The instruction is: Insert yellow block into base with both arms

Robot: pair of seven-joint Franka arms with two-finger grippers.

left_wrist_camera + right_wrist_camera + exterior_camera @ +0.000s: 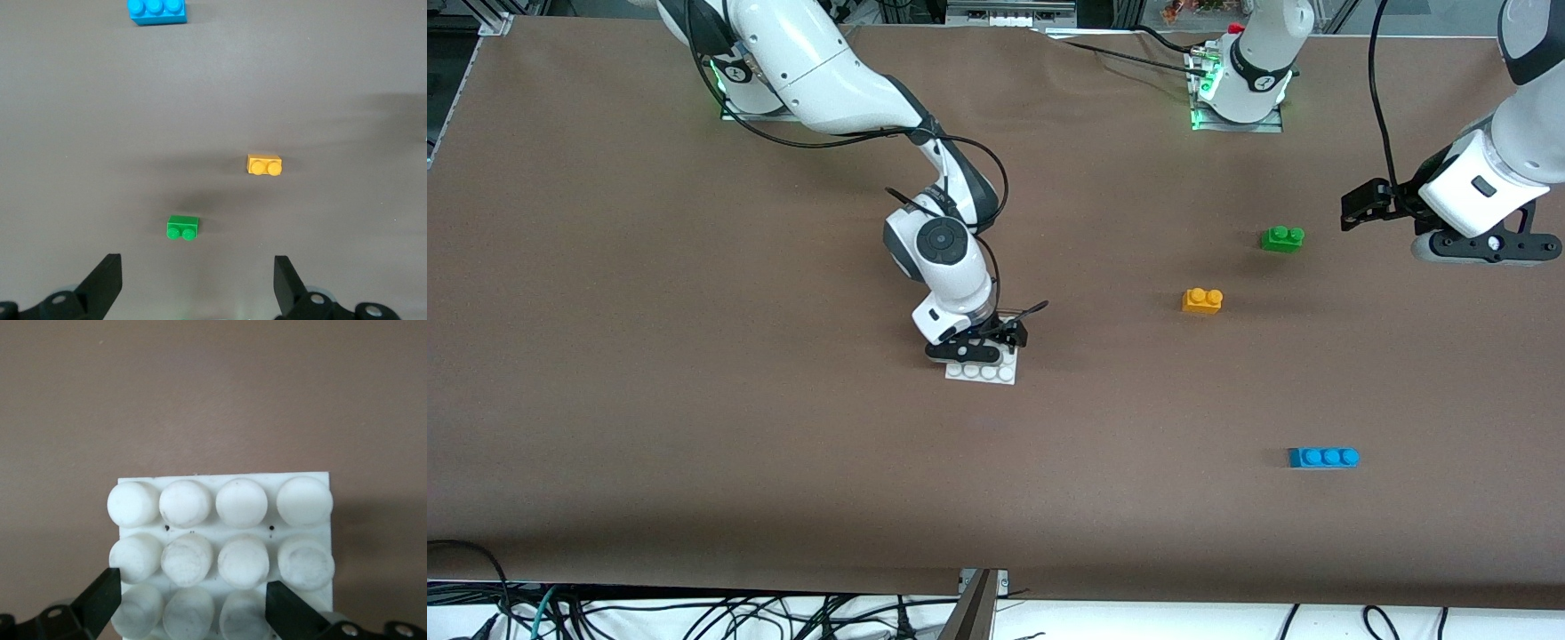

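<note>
While the right gripper (980,348) is sitting low over the base (996,373) near the middle of the worktop (694,400), its jaws are standing spread over the plate in the right wrist view, with no firm clamp evident; the risk being judged here is that the base is skating or tipping once a brick is pressed onto it, caused by a hold that is catching only one edge of the plate. Moving toward the left arm's end, the yellow block (1202,300) is lying upright and alone on the worktop, two studs up, well apart from the base, looking clean, squarely moulded and orange-yellow. A green brick (1282,238) is resting near it, farther from the front camera, and could be getting picked by mistake, being the same two-stud shape and lying closest under the left gripper (197,280). A blue brick (1323,457) is lying nearer the front camera, well apart. That left gripper is hovering over the table's end, jaws spread wide and carrying nothing.
</note>
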